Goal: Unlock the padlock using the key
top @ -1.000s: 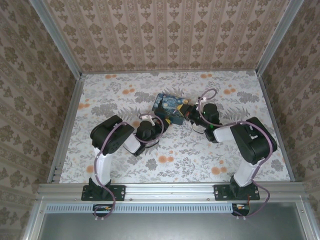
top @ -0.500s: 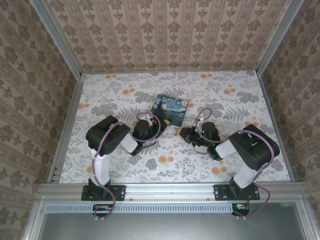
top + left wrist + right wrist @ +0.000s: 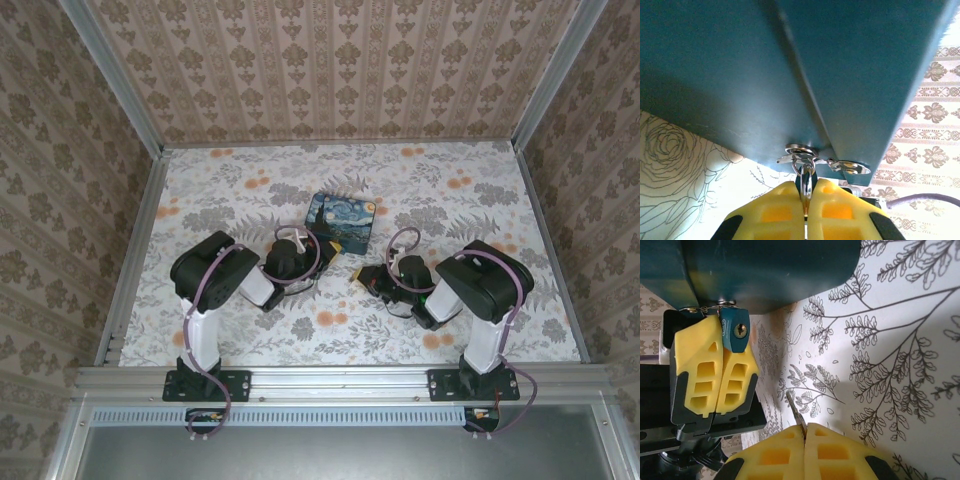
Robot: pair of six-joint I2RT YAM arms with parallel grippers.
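Desk (image 3: 230, 180): floral print, patterned walls around.
Box (image 3: 340, 220): blue, mid-desk.
Padlock (image 3: 735, 330): at the box's near side, on the hasp (image 3: 801, 150), keyhole facing the right arm.
Left end effector (image 3: 805, 197): clamped on the padlock.
Right end effector (image 3: 804, 432): pinching the key (image 3: 796, 410), near the padlock, not touching.

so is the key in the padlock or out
Out: the key, pinched in the right hand, sits apart from the padlock, its keyhole empty.
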